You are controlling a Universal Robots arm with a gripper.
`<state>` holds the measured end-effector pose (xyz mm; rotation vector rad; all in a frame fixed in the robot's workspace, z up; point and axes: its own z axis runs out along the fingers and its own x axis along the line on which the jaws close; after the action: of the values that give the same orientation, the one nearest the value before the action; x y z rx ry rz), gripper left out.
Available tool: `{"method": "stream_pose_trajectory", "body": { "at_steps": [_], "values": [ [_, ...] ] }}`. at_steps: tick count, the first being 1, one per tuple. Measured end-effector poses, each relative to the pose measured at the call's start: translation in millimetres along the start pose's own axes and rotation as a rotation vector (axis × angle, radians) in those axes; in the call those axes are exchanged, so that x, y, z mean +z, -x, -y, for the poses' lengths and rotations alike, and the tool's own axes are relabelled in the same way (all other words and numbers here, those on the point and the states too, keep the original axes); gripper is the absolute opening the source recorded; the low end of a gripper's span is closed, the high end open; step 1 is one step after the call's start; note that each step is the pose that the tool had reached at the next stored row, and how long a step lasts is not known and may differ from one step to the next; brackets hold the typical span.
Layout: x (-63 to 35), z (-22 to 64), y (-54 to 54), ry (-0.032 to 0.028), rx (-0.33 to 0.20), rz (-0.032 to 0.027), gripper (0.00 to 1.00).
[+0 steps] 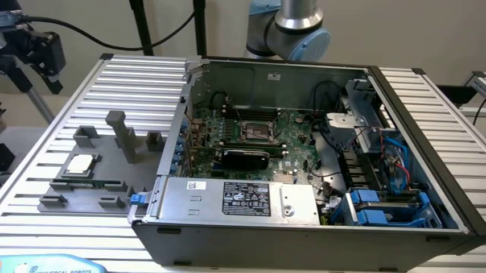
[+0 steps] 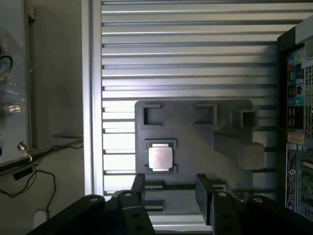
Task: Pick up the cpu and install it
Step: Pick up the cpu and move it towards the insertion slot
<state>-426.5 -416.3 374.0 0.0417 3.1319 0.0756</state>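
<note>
A robotics lab set up for computer assembly is what is being shown. A ribbed aluminium bench (image 1: 68, 222) is seen carrying an opened computer case (image 1: 304, 239), its motherboard (image 1: 292, 128) laid bare. Beside it a grey fixture plate (image 1: 83, 190) is set, with the cpu (image 1: 79, 165) seated in it. A robot arm (image 1: 292, 28) is seen behind the case, its black gripper hangs at the exterior view's left, and a black cable (image 1: 99, 37) is strung across a plain wall.

The gripper (image 2: 170, 188) faces straight down. Its two black fingers (image 2: 138, 187) stand parallel and well apart, gripping nothing.
</note>
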Motion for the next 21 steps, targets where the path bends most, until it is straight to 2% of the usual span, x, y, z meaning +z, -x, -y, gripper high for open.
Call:
{"method": "stream_pose_trajectory", "body": {
  "at_steps": [3,4,21],
  "values": [
    [2.0,0.1,0.0,0.0001,0.0,0.0002,0.59],
    [3.9,0.2,0.0,0.0001,0.0,0.0002,0.65],
    [34.6,3.8,-0.7,0.0001,0.0,0.0001,0.65]
  ]
}}
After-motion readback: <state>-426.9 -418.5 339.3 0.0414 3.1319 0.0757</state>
